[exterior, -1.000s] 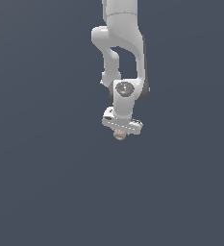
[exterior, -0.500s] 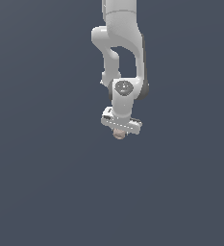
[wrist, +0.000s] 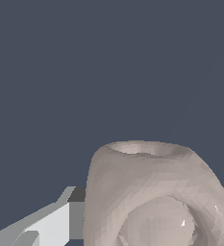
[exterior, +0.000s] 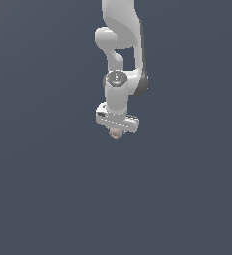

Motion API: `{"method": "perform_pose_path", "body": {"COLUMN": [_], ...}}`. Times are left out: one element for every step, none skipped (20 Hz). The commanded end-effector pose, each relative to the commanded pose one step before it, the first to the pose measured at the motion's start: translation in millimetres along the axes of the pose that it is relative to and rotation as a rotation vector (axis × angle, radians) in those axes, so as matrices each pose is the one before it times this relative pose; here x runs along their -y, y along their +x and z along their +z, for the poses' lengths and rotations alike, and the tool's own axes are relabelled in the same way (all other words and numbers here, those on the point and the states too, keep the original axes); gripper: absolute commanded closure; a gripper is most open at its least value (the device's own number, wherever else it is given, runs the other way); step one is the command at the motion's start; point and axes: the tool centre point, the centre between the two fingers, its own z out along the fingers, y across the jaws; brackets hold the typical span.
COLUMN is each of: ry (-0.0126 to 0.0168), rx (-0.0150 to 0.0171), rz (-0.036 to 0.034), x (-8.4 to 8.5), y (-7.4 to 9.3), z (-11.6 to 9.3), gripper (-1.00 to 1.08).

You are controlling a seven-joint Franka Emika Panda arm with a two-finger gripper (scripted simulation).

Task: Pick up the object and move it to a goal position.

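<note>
The object, a small beige-pink lump with a mottled surface, is being seen just under the white end effector in the exterior view, tucked right against the underside of the hand, with only its lower part showing. In the wrist view the object is filling much of the near field, rounded and hollowed, with a pale finger being glimpsed beside it. From this closeness it is being judged that the object is being held between the fingers, set wide apart around it, although the contact faces themselves are being hidden by the object and by the hand.

The arm is being shown reaching straight down from the upper edge of the exterior view. The surroundings are being rendered as one flat dark grey-blue field, so it cannot be told whether the object is being rested on the worktop or being carried clear of it; no shadow or edge is being offered as a cue.

The step in hand is being judged as the carrying stage, with the pick-up done. No goal marker is being shown in either view, so its place cannot be told. The next move is being judged to call for a steady grip and a smooth transfer, since so small and rounded a lump could be squeezed out sideways.
</note>
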Motion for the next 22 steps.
{"method": "perform_pose_path", "body": {"ry": [0.00096,0.00000,0.00000,0.00042,0.00000,0.00000,0.00000,0.00037,0.00000,0.00000,0.00000,0.00000,-0.00045,0.00000,0.00000,-0.00048,0.00000,-0.00048,0.00000,0.00000,-0.00047,0.00000], "rx": [-0.00043,0.00000,0.00000,0.00022,0.00000,0.00000,0.00000,0.00025,0.00000,0.00000,0.00000,0.00000,0.00003,0.00000,0.00000,-0.00007,0.00000,-0.00008,0.00000,0.00000,-0.00010,0.00000], "rz": [0.00075,0.00000,0.00000,0.00012,0.00000,0.00000,0.00000,0.00019,0.00000,0.00000,0.00000,0.00000,0.00018,0.00000,0.00000,0.00002,0.00000,-0.00001,0.00000,0.00000,-0.00006,0.00000], "x": [-16.15,-7.03,-7.35,-7.77,-7.86,-7.87,-7.72,-7.70,-7.36,-7.16,-6.94,-6.69,-6.40,-6.05,-5.63,-5.10,-4.76,-4.21,-3.91,-3.48,-2.91,-2.65], "y": [4.57,2.01,2.13,2.29,2.33,2.37,2.35,2.40,2.32,2.30,2.27,2.24,2.21,2.11,2.02,1.90,1.81,1.68,1.58,1.46,1.30,1.18], "z": [-19.31,-8.56,-8.97,-9.32,-9.63,-9.66,-9.48,-9.19,-9.05,-8.81,-8.54,-8.23,-7.81,-7.43,-6.91,-6.37,-5.83,-5.32,-4.77,-4.25,-3.77,-3.22], "gripper": [1.08,1.08,1.08,1.08,1.08,1.08,1.08,1.08,1.08,1.08,1.08,1.08,1.08,1.08,1.08,1.08,1.08,1.08,1.08,1.08,1.08,1.08]}}
